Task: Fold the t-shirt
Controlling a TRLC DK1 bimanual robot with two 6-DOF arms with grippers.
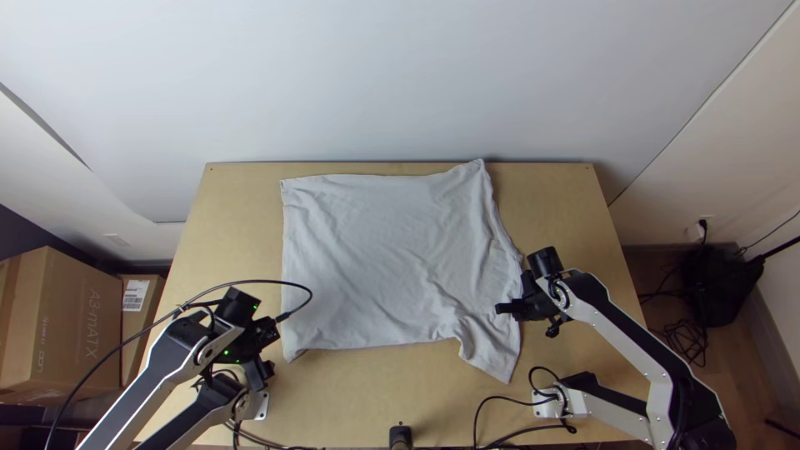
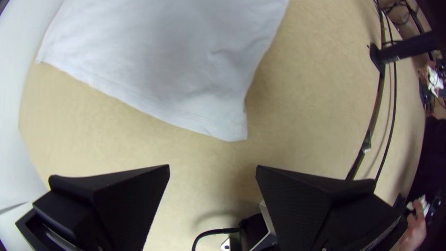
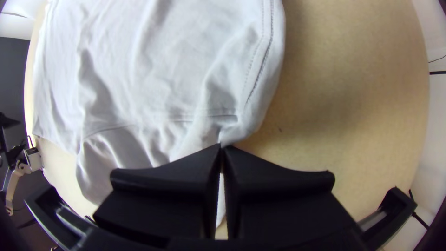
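T-shirt (image 1: 383, 258) spread, long axis left-right, hem left, neck probably right. Right hand (image 1: 502, 308) clamped on its right edge; left hand (image 1: 273, 347) apart.

And here's the silver-grey, black-jointed left arm (image 1: 137, 404), angled up from lower left, its black, wide-fingered left gripper (image 1: 272, 348) spread broadly! Across from it, the silver-grey, black-jointed right arm (image 1: 623, 337) bends sharply, its flat-fingered black right gripper (image 1: 499, 308) pinched tight, tips together!
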